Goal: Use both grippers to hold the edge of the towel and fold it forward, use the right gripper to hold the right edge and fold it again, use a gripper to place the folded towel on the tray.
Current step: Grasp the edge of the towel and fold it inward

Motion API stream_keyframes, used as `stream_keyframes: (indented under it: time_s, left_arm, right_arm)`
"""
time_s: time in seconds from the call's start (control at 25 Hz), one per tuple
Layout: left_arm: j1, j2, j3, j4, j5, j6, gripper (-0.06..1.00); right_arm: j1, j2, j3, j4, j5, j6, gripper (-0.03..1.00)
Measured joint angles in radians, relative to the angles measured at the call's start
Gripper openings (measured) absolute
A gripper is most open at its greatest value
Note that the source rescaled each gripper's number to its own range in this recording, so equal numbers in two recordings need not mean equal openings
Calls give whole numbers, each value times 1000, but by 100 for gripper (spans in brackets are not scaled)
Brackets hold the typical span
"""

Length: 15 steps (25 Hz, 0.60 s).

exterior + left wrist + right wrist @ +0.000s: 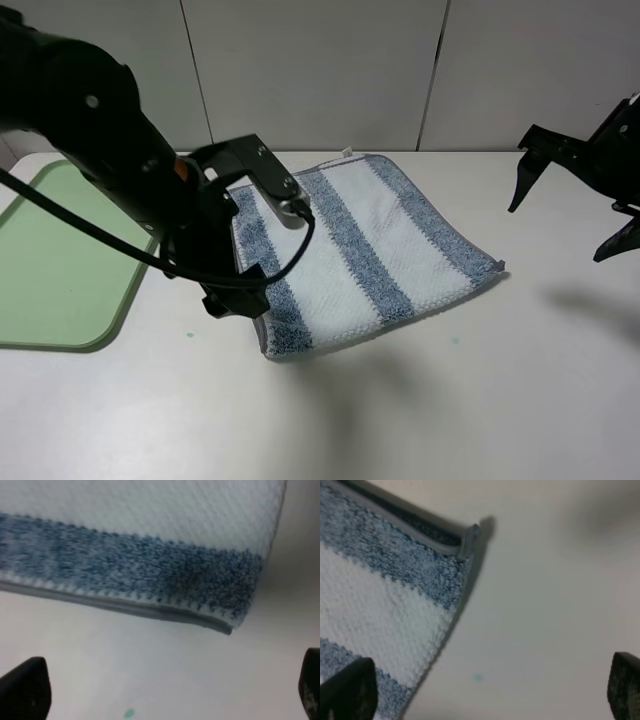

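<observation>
The towel (370, 250), white and blue-grey striped, lies on the white table at the middle. Its grey hem (150, 611) runs along a blue stripe in the left wrist view. My left gripper (235, 290) hovers over the towel's near left corner, open and empty, its fingertips (27, 687) wide apart just off the hem. My right gripper (565, 215) is open and empty in the air, to the right of the towel. The right wrist view shows the towel's right corner (467, 537), where two layers show. The pale-green tray (50, 270) lies at the left, empty.
The left arm and its black cable (120, 245) reach over the tray's far right corner and the towel's left part. A small white tag (348, 153) sticks out at the towel's far edge. A white wall stands behind the table.
</observation>
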Motion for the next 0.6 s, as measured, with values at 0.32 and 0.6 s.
stream_keyframes:
  time_s: [0.32, 0.6]
  left_arm:
    - [-79, 147, 0, -23, -76, 6, 99]
    - [-111, 168, 0, -83, -104, 44, 99]
  right_arm:
    - [86, 115, 0, -3, -50, 128, 100]
    - [122, 195, 0, -3, -100, 190, 100]
